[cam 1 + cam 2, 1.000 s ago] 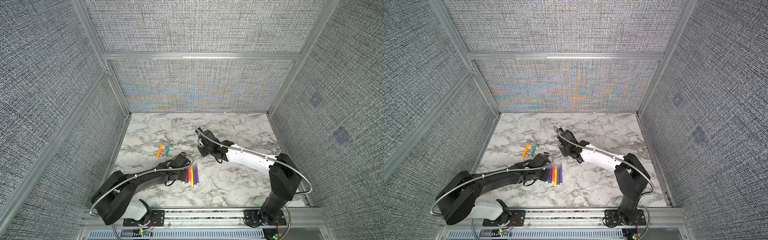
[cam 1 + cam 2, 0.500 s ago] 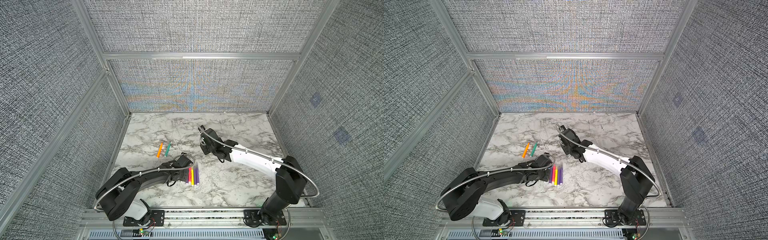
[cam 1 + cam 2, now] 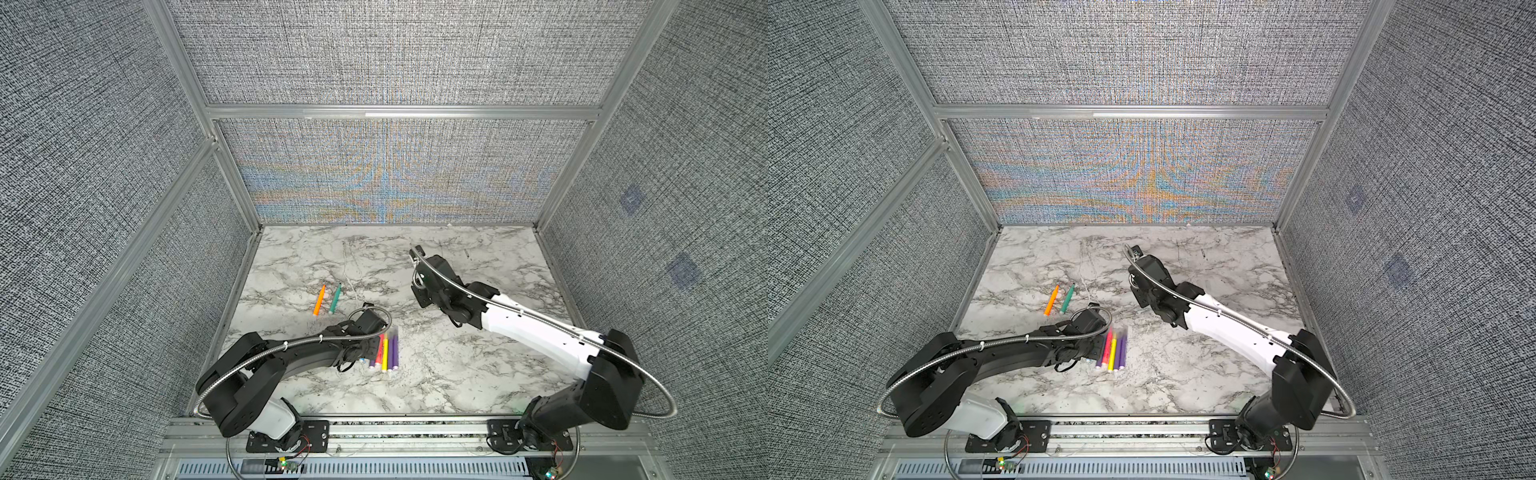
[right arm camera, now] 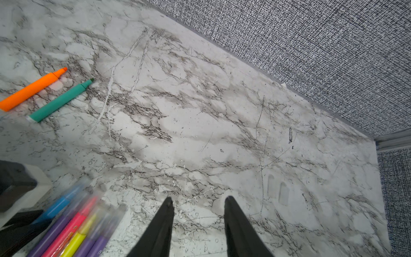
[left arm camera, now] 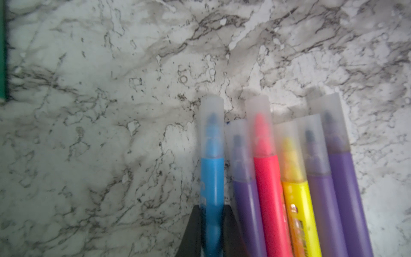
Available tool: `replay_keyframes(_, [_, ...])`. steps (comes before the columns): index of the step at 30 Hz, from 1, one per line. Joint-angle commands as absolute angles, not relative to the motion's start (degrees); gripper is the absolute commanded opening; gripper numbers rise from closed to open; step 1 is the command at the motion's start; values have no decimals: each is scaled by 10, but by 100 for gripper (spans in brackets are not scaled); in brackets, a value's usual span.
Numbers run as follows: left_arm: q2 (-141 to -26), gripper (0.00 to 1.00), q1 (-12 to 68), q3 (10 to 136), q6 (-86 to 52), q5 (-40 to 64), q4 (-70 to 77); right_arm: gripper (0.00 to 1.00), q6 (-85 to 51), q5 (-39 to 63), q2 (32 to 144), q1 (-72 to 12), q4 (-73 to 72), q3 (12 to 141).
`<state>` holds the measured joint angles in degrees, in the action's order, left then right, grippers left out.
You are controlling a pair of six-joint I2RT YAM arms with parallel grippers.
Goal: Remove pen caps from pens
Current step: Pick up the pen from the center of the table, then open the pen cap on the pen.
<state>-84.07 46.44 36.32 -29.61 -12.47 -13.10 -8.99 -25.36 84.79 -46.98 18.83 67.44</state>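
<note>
Now | left hand (image 5: 211,210) clamped on blue pen (image 5: 212,178) | right hand (image 4: 199,198) parted, empty | open marble (image 4: 200,133) ahead to wall (image 4: 311,44)

Bare marble (image 4: 200,111) lay open before my right gripper (image 4: 199,199), two caps (image 4: 283,193) nearby. Five pens (image 5: 269,189) crowded one flank of the blue pen (image 5: 212,178) in my left gripper (image 5: 211,212); the other flank was clear.

Frosted plastic pen caps (image 5: 212,126) (marble-look table (image 5: 89,133))
</note>
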Motion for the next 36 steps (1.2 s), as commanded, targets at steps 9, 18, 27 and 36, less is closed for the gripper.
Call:
replay_keyframes(9, [-534,7,465,207,-290,-74,-7,41,-160,-21,686,-470,-112,412])
replay_keyframes(18, [-215,7,465,61,-296,32,95,46,-293,163,686,-475,-480,263])
replay_keyframes(27, [-110,7,466,39,-308,69,75,49,-403,233,854,-499,-714,285])
replay_keyframes(36, [-151,7,466,46,-300,64,82,50,-399,244,941,-531,-736,351])
